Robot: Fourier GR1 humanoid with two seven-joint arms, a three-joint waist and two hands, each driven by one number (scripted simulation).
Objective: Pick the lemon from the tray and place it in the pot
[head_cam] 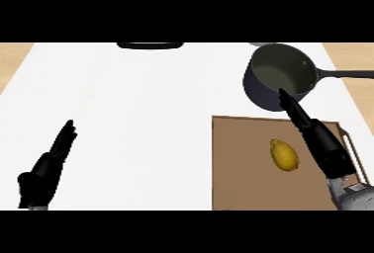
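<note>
Right hand (pixel 315 136), fingers straight and holding nothing, hangs over the tray (pixel 234 163); the lemon (pixel 284 155) lies at its nine o'clock. Approached carelessly, the round fruit could roll away from the pot (pixel 281 74). Left hand (pixel 45 168) rests open.

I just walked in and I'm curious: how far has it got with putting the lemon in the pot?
Nothing looks done yet: the lemon lies on the brown tray, and the pot holds nothing that shows. In hand: the right hand stretches over the tray beside the lemon, fingers straight, not gripping it. The left hand rests open at the lower left. Left to do: grasp the lemon, lift it, carry it to the pot and release.
</note>
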